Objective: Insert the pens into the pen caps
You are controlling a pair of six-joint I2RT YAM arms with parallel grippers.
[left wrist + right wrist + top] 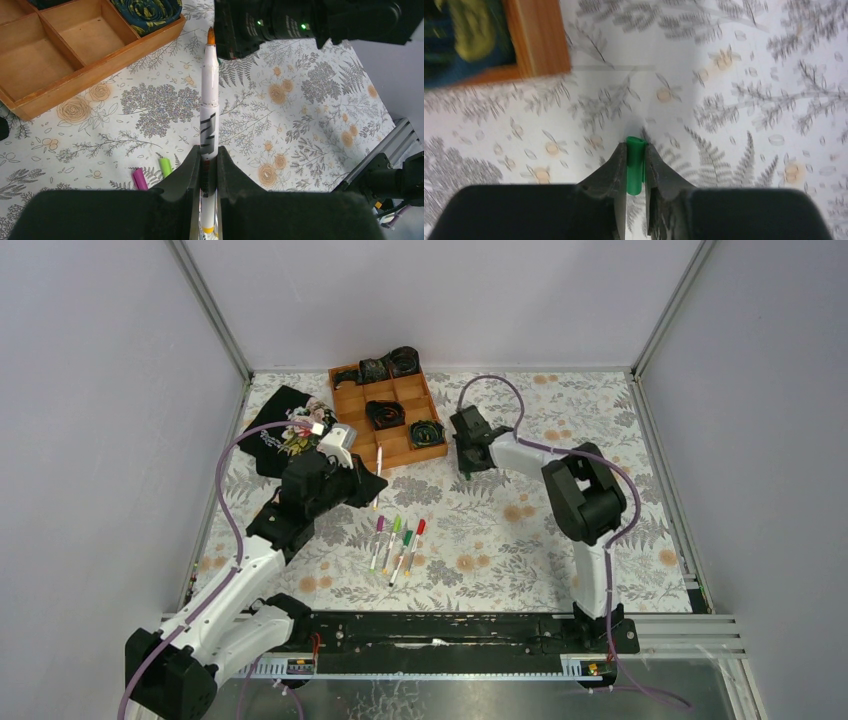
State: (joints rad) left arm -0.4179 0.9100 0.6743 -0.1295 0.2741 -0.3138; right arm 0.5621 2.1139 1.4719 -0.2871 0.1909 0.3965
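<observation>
While the left gripper [209, 161] pinches a white pen [208, 85] at centre frame, the right gripper [636, 150] clamps a green cap [635, 175] low in its view; four more pens [397, 543] lie mid-frame overhead.

Plain grey walls [90, 390], aluminium corner posts [210, 310] — floral-print cloth [500, 570] below.

The top view looks down from high above and behind the arm bases, taking in the whole floral tabletop [500, 540]. The left wrist view sits close behind the left tool [209, 152], facing obliquely toward the wooden tray [100, 65]. The right wrist view looks steeply down past the right tool [636, 150], very near. All three views share the tray's corner.
</observation>
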